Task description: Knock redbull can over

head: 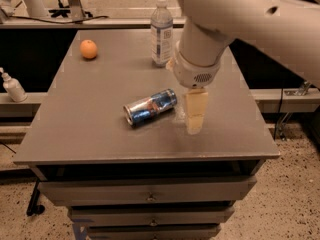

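The redbull can [150, 106] lies on its side on the grey table [90, 119], near the middle, its silver end pointing to the front left. My gripper [194, 121] hangs from the big white arm just right of the can, a short gap away, its pale fingers [194, 110] pointing down at the table top. Nothing is held in it.
A clear plastic bottle [161, 32] with a white cap stands at the back of the table, behind the arm. An orange [89, 49] sits at the back left. Drawers run below the table's front edge [150, 158]. A white spray bottle [12, 86] stands on a ledge at the left.
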You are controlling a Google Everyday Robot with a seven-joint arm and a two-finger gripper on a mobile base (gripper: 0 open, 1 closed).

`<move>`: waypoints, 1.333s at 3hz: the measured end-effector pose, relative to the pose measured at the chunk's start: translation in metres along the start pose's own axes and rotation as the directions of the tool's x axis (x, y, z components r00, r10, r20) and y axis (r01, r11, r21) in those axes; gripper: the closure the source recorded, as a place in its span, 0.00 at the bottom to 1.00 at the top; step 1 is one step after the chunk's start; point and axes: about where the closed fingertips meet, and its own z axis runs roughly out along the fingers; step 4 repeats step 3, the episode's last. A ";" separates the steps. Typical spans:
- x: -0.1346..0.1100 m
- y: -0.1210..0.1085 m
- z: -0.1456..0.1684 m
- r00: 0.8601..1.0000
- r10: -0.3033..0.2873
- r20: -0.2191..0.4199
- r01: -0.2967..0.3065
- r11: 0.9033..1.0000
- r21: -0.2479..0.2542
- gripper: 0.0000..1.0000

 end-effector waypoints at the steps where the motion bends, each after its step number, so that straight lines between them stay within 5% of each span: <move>1: 0.045 -0.007 -0.022 0.988 0.099 0.119 -0.100 0.995 0.007 0.00; 2: 0.099 -0.010 -0.043 0.955 0.198 0.221 -0.201 0.980 -0.010 0.00; 4: 0.100 -0.022 -0.057 0.948 0.199 0.250 -0.210 0.978 0.018 0.00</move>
